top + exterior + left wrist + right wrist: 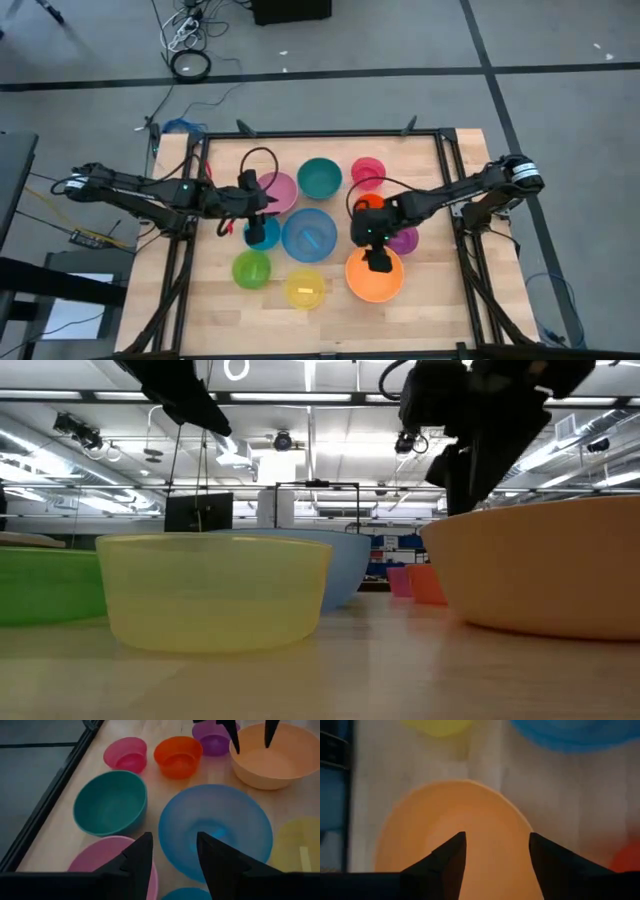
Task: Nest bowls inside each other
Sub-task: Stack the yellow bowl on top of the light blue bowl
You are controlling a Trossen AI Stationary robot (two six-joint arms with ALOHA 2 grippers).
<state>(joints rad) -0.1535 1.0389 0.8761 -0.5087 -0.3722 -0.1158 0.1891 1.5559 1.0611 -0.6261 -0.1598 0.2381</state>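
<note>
Pale wooden table (pixel 430 310) carries ten scattered bowls (pixel 308 234).

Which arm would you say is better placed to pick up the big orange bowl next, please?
The right: its open right gripper hangs directly over the orange bowl, while the left gripper sits across the table by the pink bowl.

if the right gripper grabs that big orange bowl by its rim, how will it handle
Probably light and fairly stiff: the orange bowl looks like thin, smooth plastic. Its glossy wall may slip between the fingers. A grip on one side could tilt it, since it is wide and the right gripper hangs over its inside.
</note>
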